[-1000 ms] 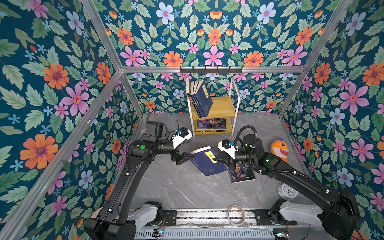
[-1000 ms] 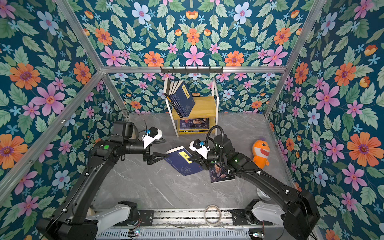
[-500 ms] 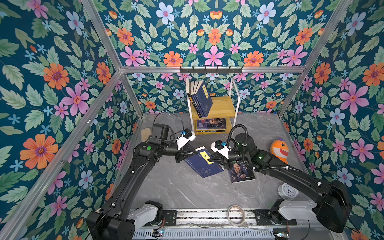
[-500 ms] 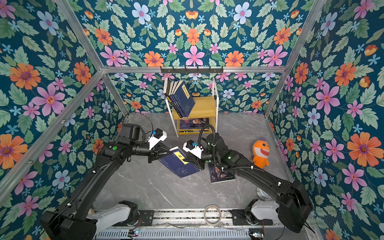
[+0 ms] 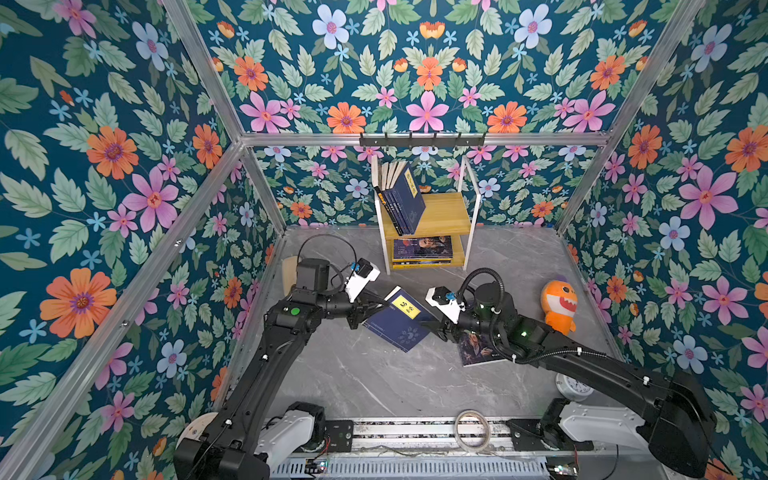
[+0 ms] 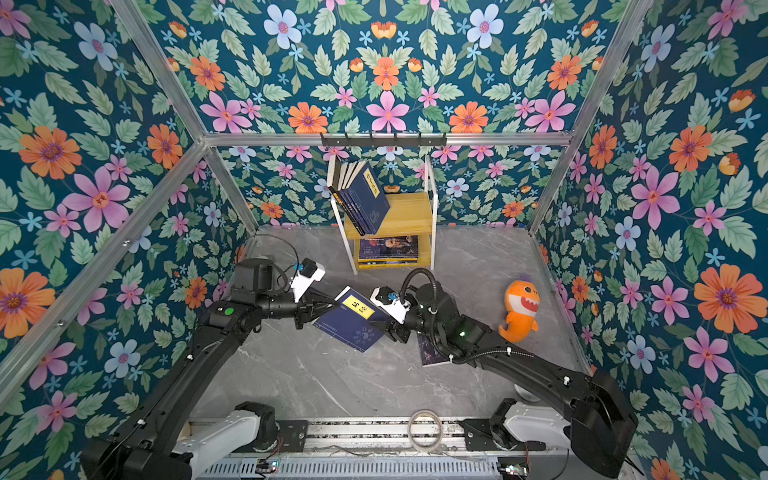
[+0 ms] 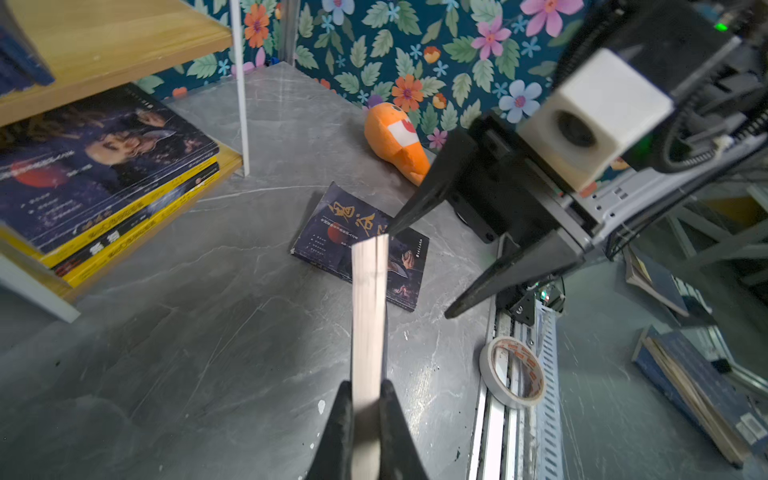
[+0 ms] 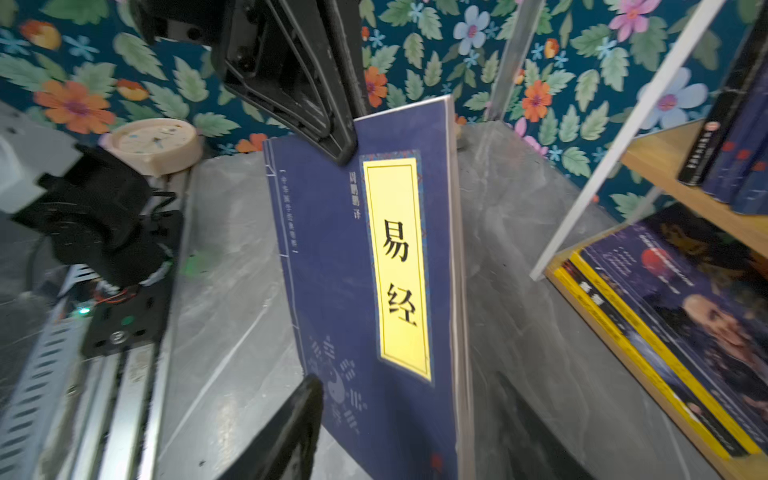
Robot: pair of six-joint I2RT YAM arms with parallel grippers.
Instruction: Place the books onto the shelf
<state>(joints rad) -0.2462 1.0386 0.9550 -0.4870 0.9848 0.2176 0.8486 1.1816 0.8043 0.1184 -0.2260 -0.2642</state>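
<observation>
Left gripper (image 7: 365, 395): clamped on a thin navy paperback with a yellow rectangular label (image 8: 353, 291), one finger on each cover and the page edge between them. The book is held on edge, tilted, and reaches across to the right gripper (image 5: 434, 329). Can't tell whether its lower edge touches the grey marble-look worktop (image 5: 374, 382).

Right gripper: jaws spread wide, grasping nothing. The book's far end sits between them, with one fingertip just beside its corner; can't tell whether they touch.

Label reads "易经", black on yellow (image 8: 399, 270).

A dark paperback (image 7: 357, 249) lies flat on the worktop under the right gripper. Its cover shows orange "鬼谷"; the rest is hidden by a finger.

The two-tier shelf with light wooden boards and a white metal frame (image 5: 449, 212) stands beyond both grippers, at the back wall. A row of navy books (image 5: 405, 201) leans on the upper tier. The lower tier has a flat stack topped by a dark portrait cover (image 5: 422, 248), with yellow spines below.
</observation>
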